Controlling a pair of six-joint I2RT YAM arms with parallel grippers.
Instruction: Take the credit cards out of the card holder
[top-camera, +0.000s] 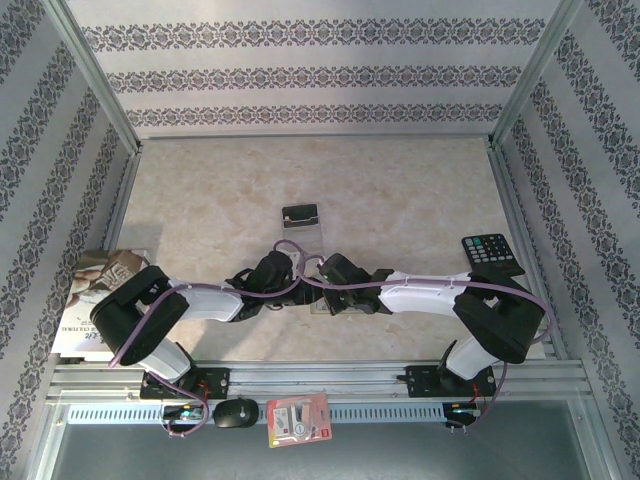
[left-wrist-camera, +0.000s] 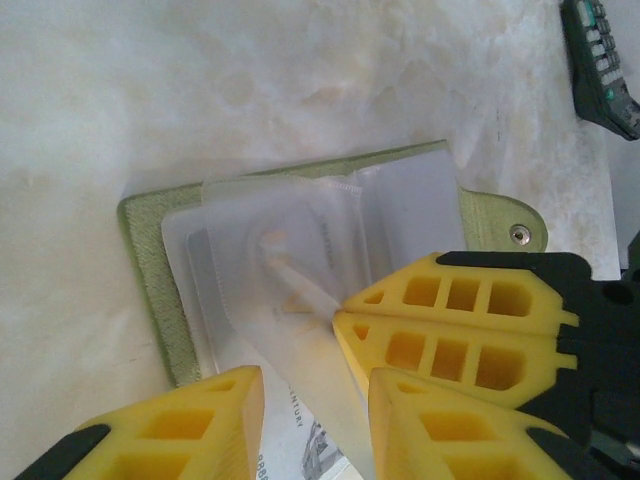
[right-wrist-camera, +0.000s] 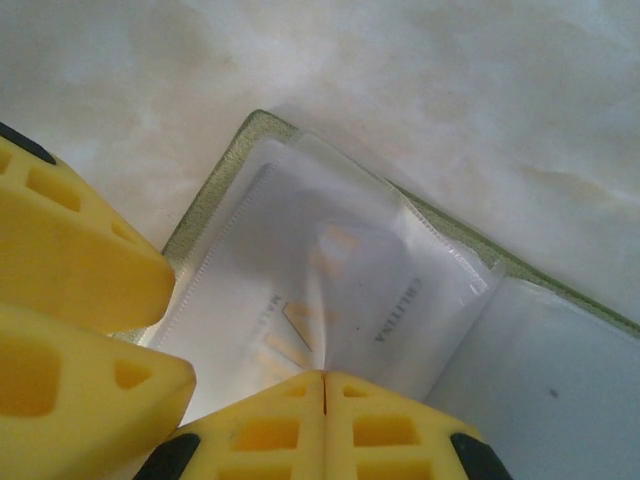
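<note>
The card holder (left-wrist-camera: 148, 270) lies open on the marble table, olive-green cover down and pale pockets up. My right gripper (right-wrist-camera: 324, 378) is shut on a translucent pocket leaf (right-wrist-camera: 350, 290) of the card holder (right-wrist-camera: 213, 192) and lifts it into a fold. My left gripper (left-wrist-camera: 315, 400) is open right beside it, with that leaf and a white printed card (left-wrist-camera: 300, 440) in the gap between its fingers. The left fingers (right-wrist-camera: 90, 270) stand at the holder's edge. Farther back on the table lies a blackish credit card (top-camera: 300, 213), with a pale translucent card (top-camera: 302, 236) just in front of it.
A black calculator (top-camera: 491, 252) lies at the right near the wall rail. A book (top-camera: 98, 290) sits at the left edge under the left arm. A red-and-white packet (top-camera: 298, 420) and a small black object (top-camera: 237, 412) rest on the front rail.
</note>
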